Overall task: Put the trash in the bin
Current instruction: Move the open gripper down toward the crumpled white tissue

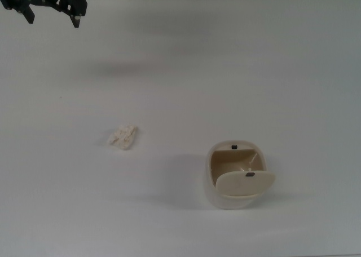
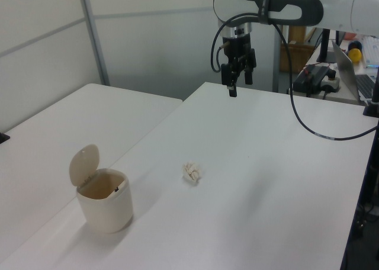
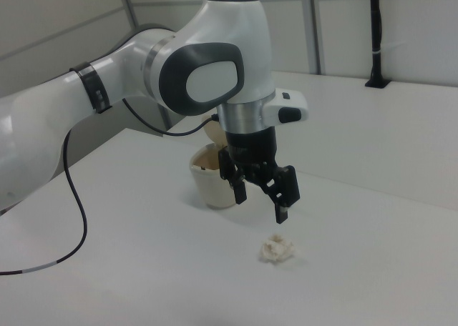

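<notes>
The trash is a small crumpled off-white wad lying alone on the white table; it also shows as trash and trash. The cream bin stands to the top view's right of it, its flap lid tipped open over a tan inside. It appears too as bin and, half hidden behind the arm, as bin. My gripper hangs open and empty at the top view's upper left corner, well above the table and far from both. It shows again as gripper and gripper.
A second white table adjoins on the left view's left. A black cable loops from the arm, with a laptop and clutter beyond the table's far right edge. A black post stands on the far table.
</notes>
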Tool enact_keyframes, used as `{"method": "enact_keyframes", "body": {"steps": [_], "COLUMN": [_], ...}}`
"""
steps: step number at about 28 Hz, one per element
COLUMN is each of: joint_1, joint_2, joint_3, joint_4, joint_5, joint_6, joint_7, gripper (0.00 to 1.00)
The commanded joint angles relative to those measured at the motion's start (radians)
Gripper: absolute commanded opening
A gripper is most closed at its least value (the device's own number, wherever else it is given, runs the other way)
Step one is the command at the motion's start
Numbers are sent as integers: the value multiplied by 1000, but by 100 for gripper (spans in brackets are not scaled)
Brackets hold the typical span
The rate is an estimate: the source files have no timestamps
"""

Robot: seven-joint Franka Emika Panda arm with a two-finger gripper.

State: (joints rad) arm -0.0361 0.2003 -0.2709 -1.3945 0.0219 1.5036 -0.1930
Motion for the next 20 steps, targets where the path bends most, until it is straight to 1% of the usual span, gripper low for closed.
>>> {"method": "enact_keyframes", "body": {"steps": [1, 6, 8, 12, 13, 17, 18, 20], "joint_1": [-5, -4, 5, 33, 51, 71, 91, 110], "joint_2": [-25, -19, -7, 17, 24, 41, 56, 77], "joint_3": [-7, 4, 10, 10, 10, 12, 12, 12], "joint_4": [-24, -29, -35, -53, -69, -113, -135, -153], "joint_5": [27, 32, 32, 32, 30, 32, 32, 32], "joint_6": [-8, 0, 18, 55, 87, 164, 208, 262], "joint_7": [-22, -28, -17, -8, 10, 70, 108, 159], "gripper": [100, 100, 100, 100, 100, 100, 100, 100]}}
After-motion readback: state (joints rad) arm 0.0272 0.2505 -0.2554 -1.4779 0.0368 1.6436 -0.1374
